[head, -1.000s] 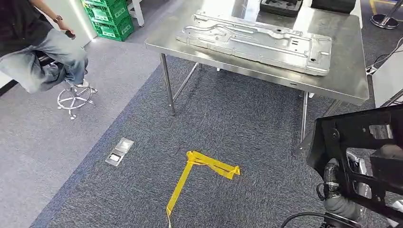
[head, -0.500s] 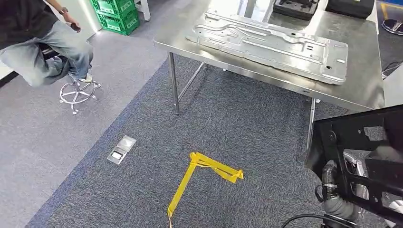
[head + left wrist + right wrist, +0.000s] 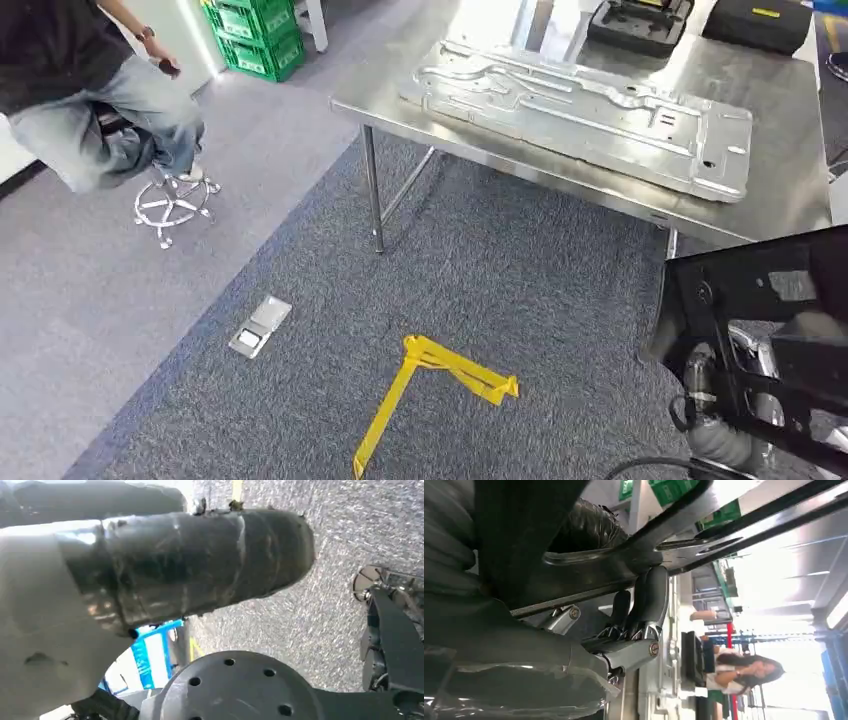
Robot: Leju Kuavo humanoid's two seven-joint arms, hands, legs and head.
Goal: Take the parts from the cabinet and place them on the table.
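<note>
Grey carpet separates the robot from the tabletop ahead of the right hand, whose fingers curl around the black part; the grip looks slight, so walking could swing it loose or into the table edge; left fingers' state cannot be told.

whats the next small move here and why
Probably keep stepping toward the steel table, carrying the black part as it is. The right hand grips that part low at the robot's right side, and carpet lies between the robot and the table. The table's near edge, in front of the pressed metal panel, looks bare enough to set it down.
</note>
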